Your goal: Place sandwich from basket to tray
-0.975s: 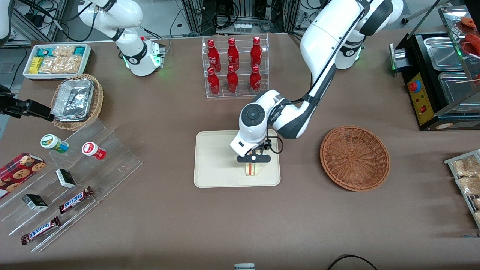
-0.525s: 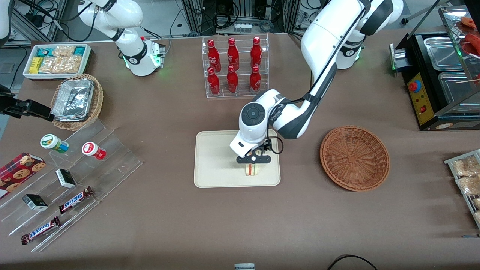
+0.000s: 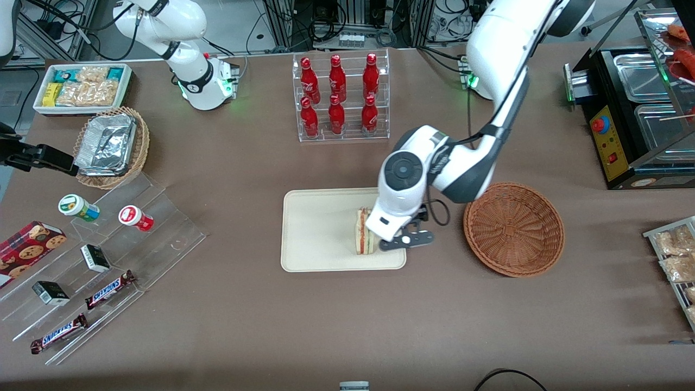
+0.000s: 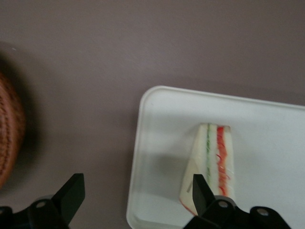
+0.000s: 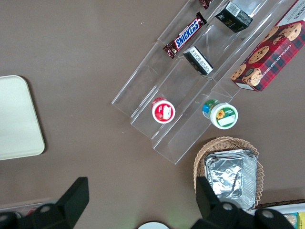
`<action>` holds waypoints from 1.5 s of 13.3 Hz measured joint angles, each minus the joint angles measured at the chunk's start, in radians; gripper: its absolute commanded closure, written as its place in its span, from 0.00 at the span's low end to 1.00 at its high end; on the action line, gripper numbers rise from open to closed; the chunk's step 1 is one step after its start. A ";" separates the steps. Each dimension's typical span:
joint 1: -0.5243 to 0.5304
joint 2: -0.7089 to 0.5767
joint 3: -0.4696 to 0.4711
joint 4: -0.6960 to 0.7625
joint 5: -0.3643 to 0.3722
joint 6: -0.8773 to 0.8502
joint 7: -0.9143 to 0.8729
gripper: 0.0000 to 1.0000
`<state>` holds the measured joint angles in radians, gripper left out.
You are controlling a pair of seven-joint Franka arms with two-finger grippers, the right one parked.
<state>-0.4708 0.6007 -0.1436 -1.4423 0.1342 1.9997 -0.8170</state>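
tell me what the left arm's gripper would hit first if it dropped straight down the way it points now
Probably the rim of the flat cream-coloured rectangular plastic tray or brown table beside it. The open gripper straddles that edge, and the white triangular sandwich sits by one finger; depth is unclear.

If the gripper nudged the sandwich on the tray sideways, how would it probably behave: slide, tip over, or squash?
The sandwich stands on a narrow edge on the tray, so a sideways nudge would probably tip it. The tray looks smooth, so it may slide a little first. It seems light, and its layered bread may squash. The gripper is open beside it.
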 measured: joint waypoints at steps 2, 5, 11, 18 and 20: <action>0.067 -0.024 0.002 0.001 -0.014 -0.001 0.056 0.00; 0.167 -0.067 0.003 0.002 -0.057 -0.011 0.145 0.00; 0.310 -0.119 0.003 0.002 -0.079 -0.102 0.245 0.00; 0.514 -0.227 -0.097 -0.028 -0.080 -0.242 0.440 0.00; 0.520 -0.277 -0.098 -0.032 -0.081 -0.340 0.529 0.00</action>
<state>0.0495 0.3236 -0.2417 -1.4739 0.0537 1.6594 -0.2877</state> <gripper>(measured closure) 0.000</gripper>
